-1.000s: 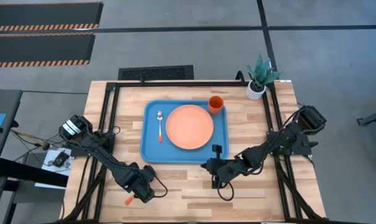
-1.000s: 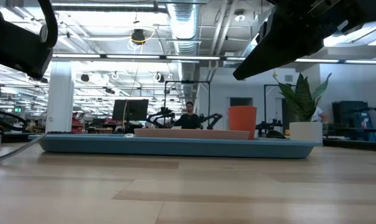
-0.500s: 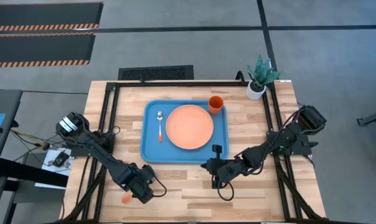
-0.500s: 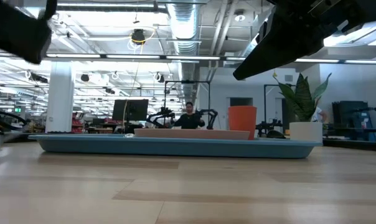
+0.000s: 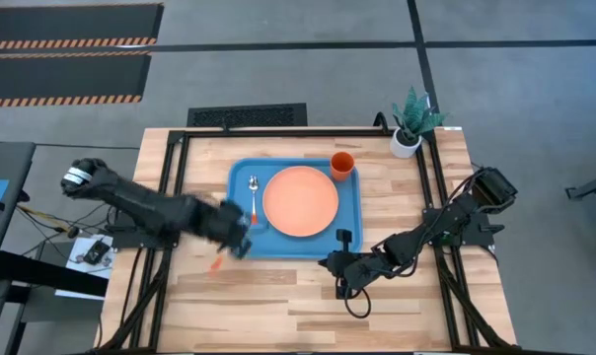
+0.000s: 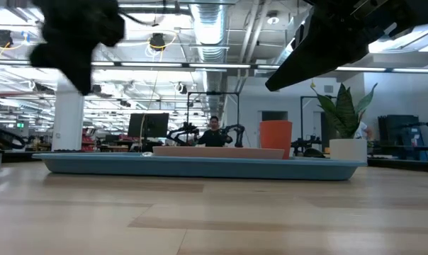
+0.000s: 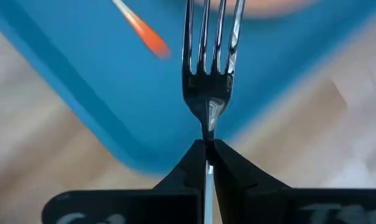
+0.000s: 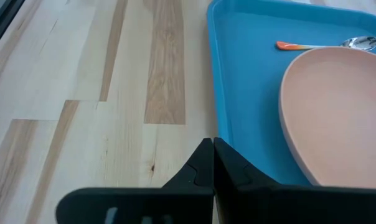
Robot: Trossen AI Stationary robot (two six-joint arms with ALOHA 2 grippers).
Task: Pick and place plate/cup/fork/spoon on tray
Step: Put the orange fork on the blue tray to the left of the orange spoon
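From above, the tray (image 5: pixel 241 237) sits mid-desk (image 5: pixel 308 306) with the plate (image 5: pixel 300 200) at its centre, the cup (image 5: pixel 341 164) at one o'clock and the spoon (image 5: pixel 254 197) at nine. The left hand (image 5: pixel 237 235) hangs over the tray's seven o'clock corner; the right hand (image 5: pixel 343 288) waits at five, pressed together.

At desk level, the cup (image 6: pixel 276 134) stands on the tray (image 6: pixel 200 166).

The left wrist view shows the left hand (image 7: pixel 207 149) pinching the fork (image 7: pixel 208 68), tines out over blue. Best lowered flat beside the spoon (image 7: pixel 138 28), clear of the plate, before letting go.

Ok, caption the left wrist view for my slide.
Left gripper shut on the fork, tines over the blue tray.
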